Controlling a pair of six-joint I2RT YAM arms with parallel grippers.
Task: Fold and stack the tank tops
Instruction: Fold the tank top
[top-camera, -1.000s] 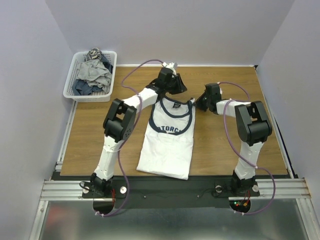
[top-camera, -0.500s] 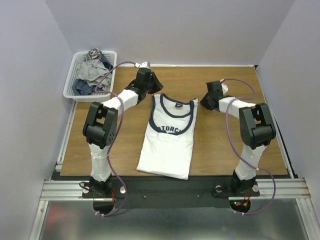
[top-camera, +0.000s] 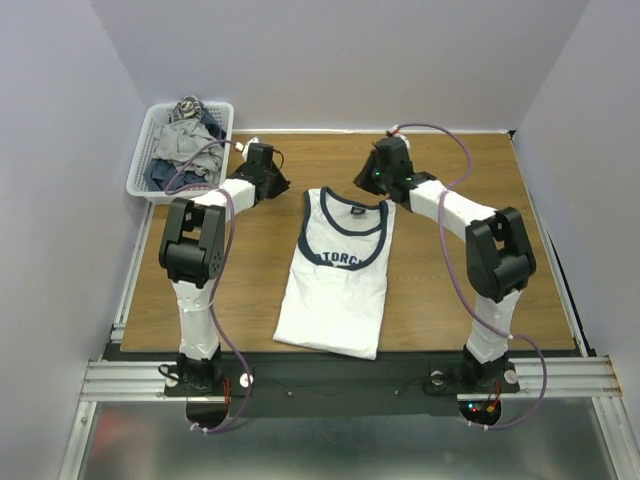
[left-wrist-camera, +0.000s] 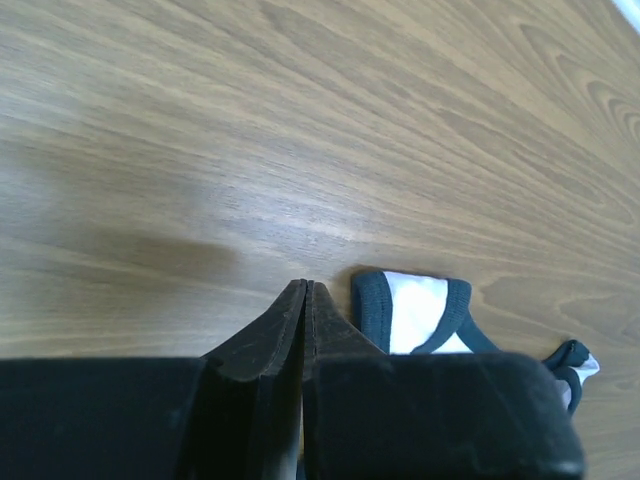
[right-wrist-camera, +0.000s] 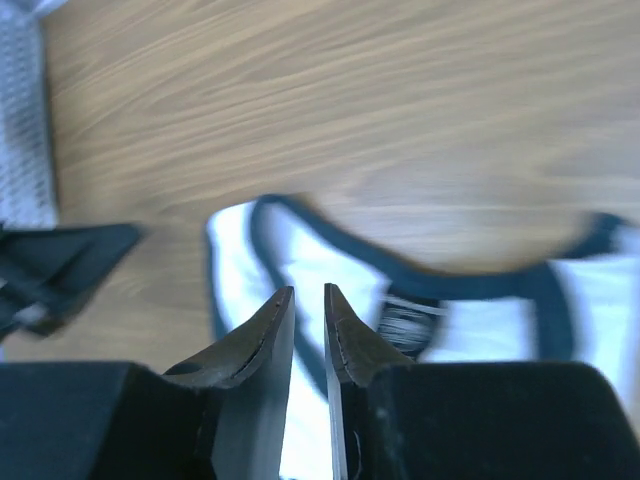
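Folding is already under way: the tank top (top-camera: 335, 285) is lying flat on the table (top-camera: 450, 285), left gripper (left-wrist-camera: 305, 287) closed empty beside its strap, right gripper (right-wrist-camera: 308, 290) hovering barely parted above its neckline, more clothes (top-camera: 185, 150) sitting in the basket (top-camera: 138, 185).

Left gripper (left-wrist-camera: 305, 289): swung away from tank top (top-camera: 338, 270) toward left, now over bare table (left-wrist-camera: 300, 120), jaws closed together, empty. Right gripper (right-wrist-camera: 309, 292): shifted from right side to collar, jaws now slightly parted.

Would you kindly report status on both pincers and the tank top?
Left pincer shut, empty, off the tank top. Right pincer slightly open, empty, by its neckline. Top flat, sides folded in. Nothing in the way.
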